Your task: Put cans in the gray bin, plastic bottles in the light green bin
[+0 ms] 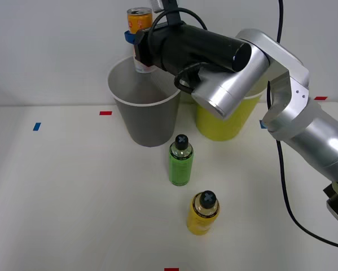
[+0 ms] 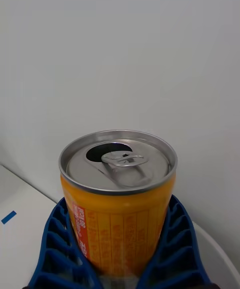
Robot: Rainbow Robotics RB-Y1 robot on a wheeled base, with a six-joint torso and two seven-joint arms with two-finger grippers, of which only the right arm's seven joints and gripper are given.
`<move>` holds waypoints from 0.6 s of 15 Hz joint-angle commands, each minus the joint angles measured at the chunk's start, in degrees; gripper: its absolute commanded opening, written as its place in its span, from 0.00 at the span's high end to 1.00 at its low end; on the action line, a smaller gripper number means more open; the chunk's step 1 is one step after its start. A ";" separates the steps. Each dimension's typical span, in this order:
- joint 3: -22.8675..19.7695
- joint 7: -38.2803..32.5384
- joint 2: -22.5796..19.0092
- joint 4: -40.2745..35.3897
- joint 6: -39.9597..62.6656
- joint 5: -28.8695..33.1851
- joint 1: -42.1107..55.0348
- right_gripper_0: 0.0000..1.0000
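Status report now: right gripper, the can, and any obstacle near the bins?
Right gripper shut on orange slim can, upright above dark gray bin. Green bottle, yellow bottle standing on table. Nothing in the way.

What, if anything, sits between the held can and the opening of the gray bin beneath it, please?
Nothing: in the front view the can, clamped in the right end effector, hangs upright over the gray bin, with only open air down to its rim.

My table point(image 1: 56, 192): gray bin point(image 1: 149, 116), light green bin point(image 1: 225, 121), green bottle point(image 1: 181, 161), yellow bottle point(image 1: 203, 213), red and blue tape marks point(image 1: 105, 113).
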 commanded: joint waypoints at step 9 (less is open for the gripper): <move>1.40 -2.18 -0.90 3.40 -2.39 0.52 -1.32 0.00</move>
